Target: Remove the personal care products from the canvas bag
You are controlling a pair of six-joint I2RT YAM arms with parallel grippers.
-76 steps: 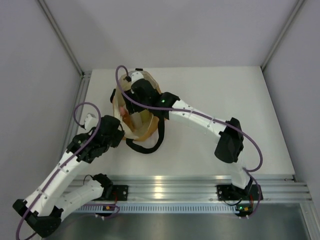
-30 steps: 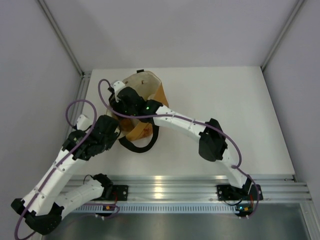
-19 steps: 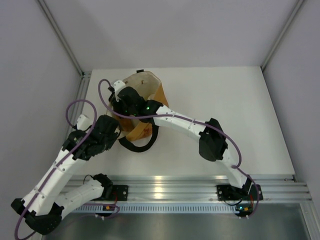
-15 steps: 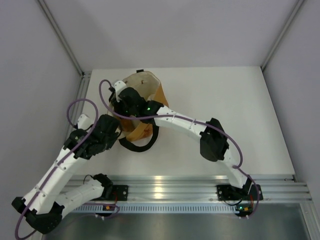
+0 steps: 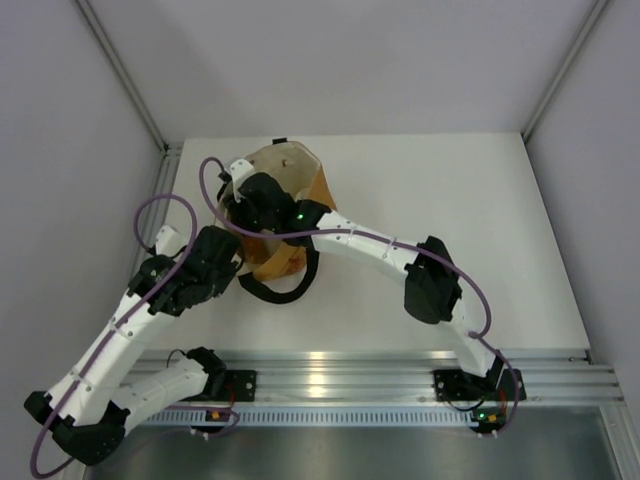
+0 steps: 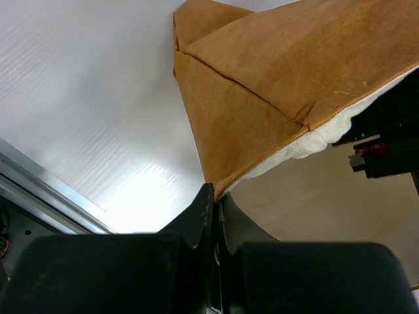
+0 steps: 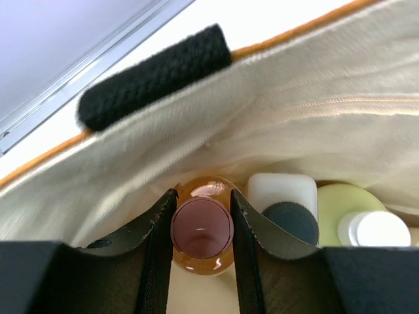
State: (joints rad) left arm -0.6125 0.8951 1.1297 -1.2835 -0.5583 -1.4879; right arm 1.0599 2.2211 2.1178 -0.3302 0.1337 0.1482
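At the far left of the white surface [image 5: 450,190], the canvas bag [image 5: 300,165] stands open, with the right arm reaching into its mouth. In the left wrist view, the left jaws are together, pinching the bag's rim. In the right wrist view, inside the cream lining, the right jaws are clamped on the pink cap [image 7: 202,229] of the amber bottle [image 7: 203,185]. Beside it stand the whitish bottle [image 7: 281,190] and the yellow-green bottle [image 7: 344,199].

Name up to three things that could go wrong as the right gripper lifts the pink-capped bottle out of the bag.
1. The right gripper clamps only the pink cap of the amber bottle; it may slip out.
2. The whitish bottle and yellow-green bottle crowd beside it and may topple.
3. The left gripper pinches just the rim of the canvas bag; the fabric could pull free and sag over the opening.
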